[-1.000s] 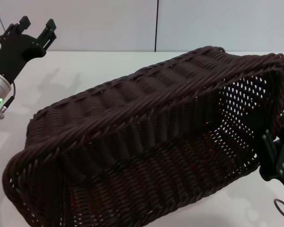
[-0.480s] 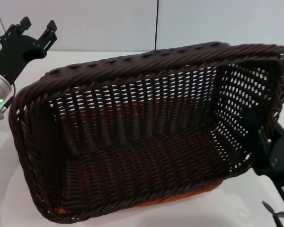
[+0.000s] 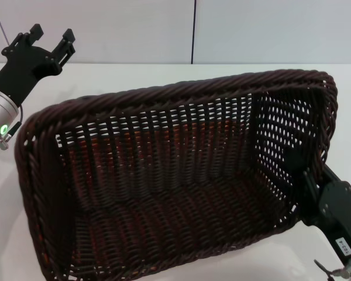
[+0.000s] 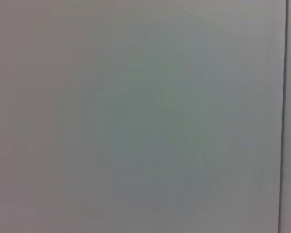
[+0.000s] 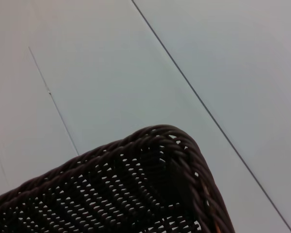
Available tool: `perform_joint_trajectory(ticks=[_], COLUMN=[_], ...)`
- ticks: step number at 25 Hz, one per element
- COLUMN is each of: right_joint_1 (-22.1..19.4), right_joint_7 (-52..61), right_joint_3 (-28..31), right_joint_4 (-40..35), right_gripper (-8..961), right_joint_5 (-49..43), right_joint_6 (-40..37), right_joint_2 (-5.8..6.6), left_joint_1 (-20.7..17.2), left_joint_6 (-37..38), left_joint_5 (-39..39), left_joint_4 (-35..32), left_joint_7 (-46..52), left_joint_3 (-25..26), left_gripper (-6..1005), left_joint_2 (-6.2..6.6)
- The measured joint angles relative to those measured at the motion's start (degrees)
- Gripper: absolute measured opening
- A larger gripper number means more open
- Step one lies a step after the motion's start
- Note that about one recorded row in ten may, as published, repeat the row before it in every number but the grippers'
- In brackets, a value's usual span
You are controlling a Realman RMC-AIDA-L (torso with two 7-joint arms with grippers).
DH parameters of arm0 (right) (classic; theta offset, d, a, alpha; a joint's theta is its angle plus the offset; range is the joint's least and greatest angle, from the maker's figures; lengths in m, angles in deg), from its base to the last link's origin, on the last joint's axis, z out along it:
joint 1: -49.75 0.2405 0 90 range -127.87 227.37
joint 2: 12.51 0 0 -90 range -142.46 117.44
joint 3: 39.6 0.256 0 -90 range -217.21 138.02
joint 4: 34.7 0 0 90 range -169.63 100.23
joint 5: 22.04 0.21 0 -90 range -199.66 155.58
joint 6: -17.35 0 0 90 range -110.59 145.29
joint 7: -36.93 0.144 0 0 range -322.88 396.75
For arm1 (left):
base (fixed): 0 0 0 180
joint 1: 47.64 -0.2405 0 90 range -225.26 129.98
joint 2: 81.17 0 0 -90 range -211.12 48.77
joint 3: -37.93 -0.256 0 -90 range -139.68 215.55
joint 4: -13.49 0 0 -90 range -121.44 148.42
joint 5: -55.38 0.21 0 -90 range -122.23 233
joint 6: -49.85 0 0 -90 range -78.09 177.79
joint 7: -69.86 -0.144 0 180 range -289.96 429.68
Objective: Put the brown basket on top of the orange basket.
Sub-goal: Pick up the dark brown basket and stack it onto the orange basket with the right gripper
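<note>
Fills most of the head view: the brown basket, mouth open toward the camera, braided rim running round all four sides, open-weave walls sloping down to a dark woven floor. Sits tilted, right end higher and farther back than the near left corner. Glints of orange through gaps in the far wall and along the near left edge, presumably the orange basket underneath, though almost wholly hidden; whether the brown one rests fully on it cannot be told. Beneath and around, a white table, with a pale wall behind, split by a thin dark vertical seam.

At the basket's right end, low right in the head view: the right gripper, black, pressed up against the short end wall, with a dark shape showing through the weave on the inside. Fingers masked by the wicker; how wide they stand cannot be told, though most likely clamped on the wall. From the right wrist view, only a rim corner of the basket against the wall.

Far left, raised clear of the basket: the left gripper, two black fingers spread apart, nothing between them. Left wrist view blank, pale wall only.
</note>
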Motion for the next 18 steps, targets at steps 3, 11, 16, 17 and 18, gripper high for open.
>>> perform_joint_trajectory(ticks=[3, 11, 16, 17, 18], right_joint_1=[-0.8, -0.8, -0.9, -0.8, -0.8], right_joint_7=[0.0, 1.5, 1.6, 1.6, 1.6], right_joint_3=[-0.1, -1.2, -1.2, -1.2, -1.2], right_joint_4=[-0.2, -0.7, -0.7, -0.7, -0.7], right_gripper=[147, 148, 147, 157, 167], right_joint_5=[-0.1, -1.0, -1.1, -1.1, -1.1], right_joint_6=[0.3, 2.7, 3.1, 3.1, 3.3], right_joint_2=[0.06, 0.43, 0.35, 0.35, 0.35], left_joint_1=[0.0, 0.2, 0.5, 0.7, 0.7], left_joint_6=[0.0, 0.0, 0.0, 0.0, 0.0], left_joint_5=[0.0, 0.0, 0.0, 0.0, 0.0], left_joint_4=[0.4, 0.6, 0.7, 0.8, 0.8], left_joint_7=[0.0, 0.0, 0.0, -0.2, -0.2], left_joint_3=[-0.5, -1.3, -1.3, -1.3, -1.3], left_gripper=[712, 712, 712, 712, 712], left_joint_2=[-0.08, -0.12, -0.19, -0.21, -0.21])
